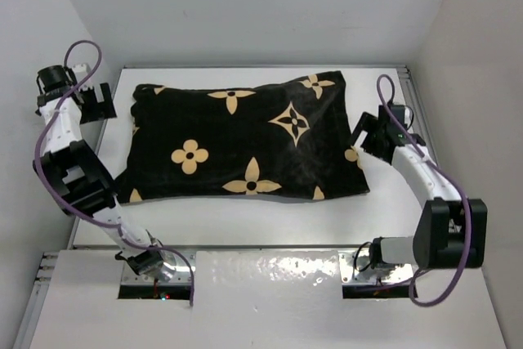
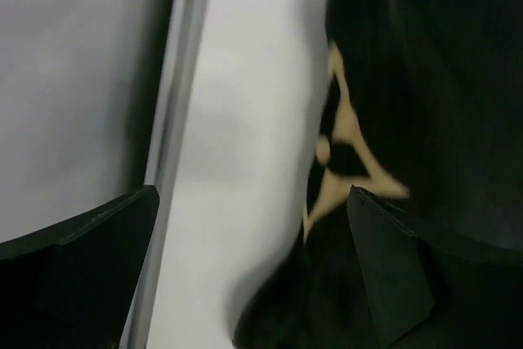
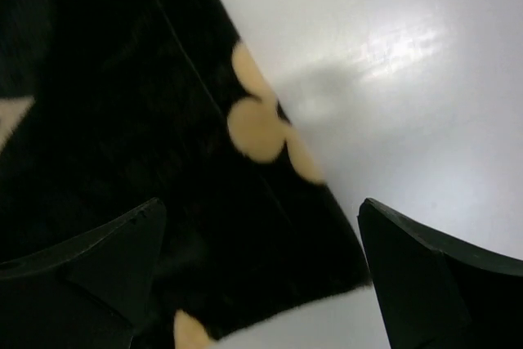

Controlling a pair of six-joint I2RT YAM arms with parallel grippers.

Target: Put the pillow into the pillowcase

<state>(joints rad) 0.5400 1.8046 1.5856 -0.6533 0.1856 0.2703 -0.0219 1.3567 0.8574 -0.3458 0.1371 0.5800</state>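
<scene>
The black pillowcase point(image 1: 245, 140) with tan flowers and stars lies plump and flat across the middle of the white table point(image 1: 245, 218). The pillow is hidden in every view. My left gripper point(image 1: 100, 101) hangs open just off the case's far left corner, nothing held between its fingers. In the left wrist view the gripper point(image 2: 252, 202) straddles bare table and the pillowcase point(image 2: 425, 79) edge. My right gripper point(image 1: 365, 132) stands open at the case's right edge. In the right wrist view it point(image 3: 261, 210) hovers over the right edge of the pillowcase point(image 3: 122, 120).
White enclosure walls close in at the back and both sides. A metal rail point(image 2: 176, 120) runs along the table's left edge, close to the left gripper. Both arm bases point(image 1: 155, 267) sit on the near ledge.
</scene>
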